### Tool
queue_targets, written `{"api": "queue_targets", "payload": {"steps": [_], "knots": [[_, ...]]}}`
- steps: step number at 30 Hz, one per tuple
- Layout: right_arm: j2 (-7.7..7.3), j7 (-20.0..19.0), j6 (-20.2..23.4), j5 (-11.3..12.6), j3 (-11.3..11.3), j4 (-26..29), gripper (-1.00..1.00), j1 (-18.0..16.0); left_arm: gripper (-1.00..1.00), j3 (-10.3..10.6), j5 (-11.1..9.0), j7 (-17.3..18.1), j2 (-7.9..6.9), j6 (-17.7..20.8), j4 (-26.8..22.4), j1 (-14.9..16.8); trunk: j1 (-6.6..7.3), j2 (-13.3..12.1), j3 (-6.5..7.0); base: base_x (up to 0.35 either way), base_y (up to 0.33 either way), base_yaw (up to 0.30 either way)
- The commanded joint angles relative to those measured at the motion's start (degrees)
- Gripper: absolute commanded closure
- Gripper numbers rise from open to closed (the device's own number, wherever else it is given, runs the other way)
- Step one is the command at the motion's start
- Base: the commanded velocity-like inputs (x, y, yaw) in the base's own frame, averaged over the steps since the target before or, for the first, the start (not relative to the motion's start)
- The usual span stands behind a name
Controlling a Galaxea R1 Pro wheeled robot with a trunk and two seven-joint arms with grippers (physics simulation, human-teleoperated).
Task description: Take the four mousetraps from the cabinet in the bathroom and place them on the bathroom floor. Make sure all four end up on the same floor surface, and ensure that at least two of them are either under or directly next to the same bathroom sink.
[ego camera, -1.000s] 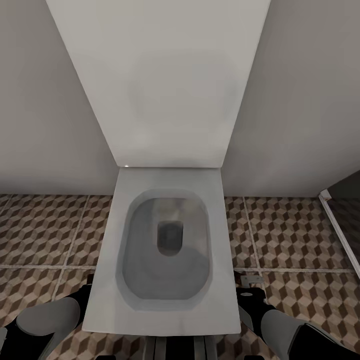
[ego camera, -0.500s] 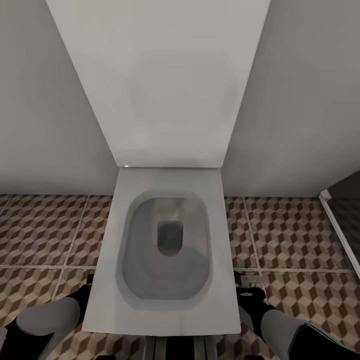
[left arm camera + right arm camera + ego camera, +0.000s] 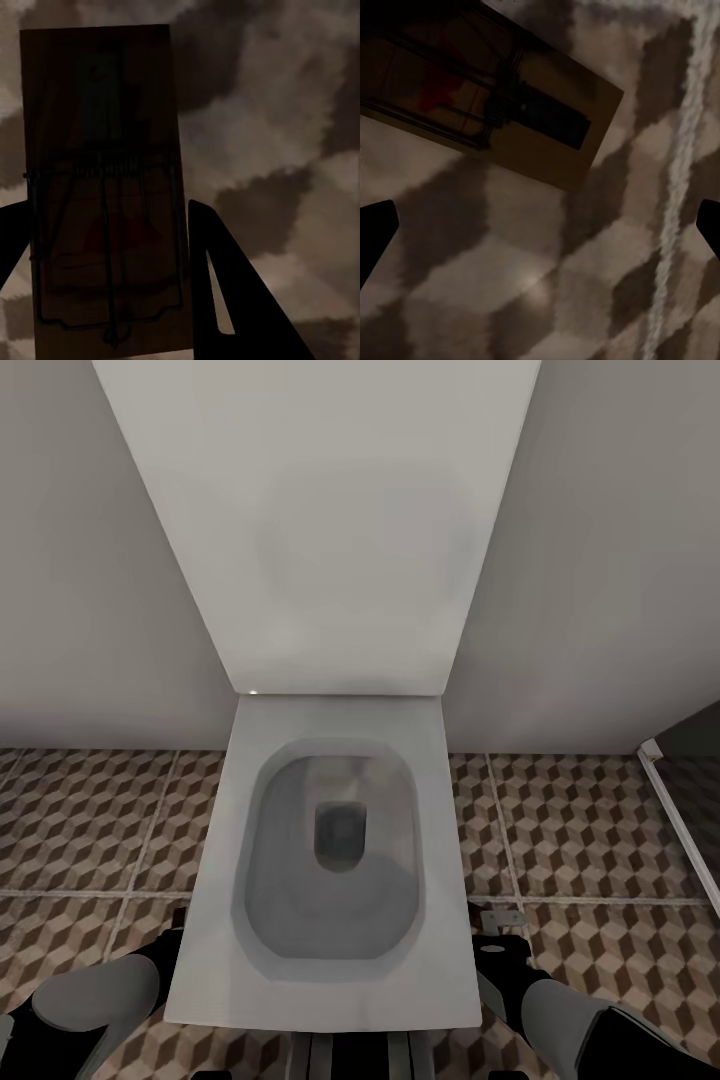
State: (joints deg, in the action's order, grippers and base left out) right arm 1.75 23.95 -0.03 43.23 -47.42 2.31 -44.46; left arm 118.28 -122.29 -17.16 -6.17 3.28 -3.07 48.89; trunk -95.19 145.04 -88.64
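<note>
A mousetrap (image 3: 105,187), a dark wooden board with a wire spring and bar, lies lengthwise between the fingers of my left gripper (image 3: 109,206). The fingers press against its two long edges, so the gripper is shut on it, just above the cube-patterned bathroom floor (image 3: 285,150). A second mousetrap (image 3: 510,97) lies flat on the floor (image 3: 510,285) ahead of my right gripper (image 3: 540,217), which is open, with its fingertips far apart and nothing between them. The cabinet and the sink are out of view.
A white square toilet (image 3: 340,850) with its lid up against the wall stands straight ahead in the head view. My left arm (image 3: 90,1000) and right arm (image 3: 560,1010) hang low on either side of it. A pale door frame edge (image 3: 680,820) runs at the right.
</note>
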Motion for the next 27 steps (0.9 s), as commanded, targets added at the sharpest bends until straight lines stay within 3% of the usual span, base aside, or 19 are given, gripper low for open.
{"api": "queue_targets", "payload": {"steps": [1, 7, 8, 27], "knots": [[0.01, 0.22, -0.02, 0.54, -0.48, 0.01, -1.00, -0.01, 1.00, 0.37, 0.04, -0.33, -0.06, 0.15, -0.21, 0.07, 0.01, 0.01, -0.03, 0.000, 0.000, 0.000], [0.01, 0.22, -0.07, 0.54, -0.53, 0.02, -1.00, -0.01, 1.00, 0.37, 0.04, -0.33, -0.07, 0.15, -0.18, 0.08, 0.01, 0.01, -0.03, 0.000, 0.000, 0.000], [0.01, 0.22, -0.12, 0.54, -0.55, 0.02, -1.00, -0.01, -1.00, 0.37, 0.04, -0.33, -0.07, 0.15, -0.18, 0.07, 0.01, 0.01, -0.03, 0.000, 0.000, 0.000], [0.01, 0.22, -0.24, 0.54, -0.57, 0.02, -1.00, -0.01, -1.00, 0.37, 0.04, -0.33, -0.07, 0.06, -0.17, 0.07, 0.01, 0.01, -0.03, 0.000, 0.000, 0.000]]}}
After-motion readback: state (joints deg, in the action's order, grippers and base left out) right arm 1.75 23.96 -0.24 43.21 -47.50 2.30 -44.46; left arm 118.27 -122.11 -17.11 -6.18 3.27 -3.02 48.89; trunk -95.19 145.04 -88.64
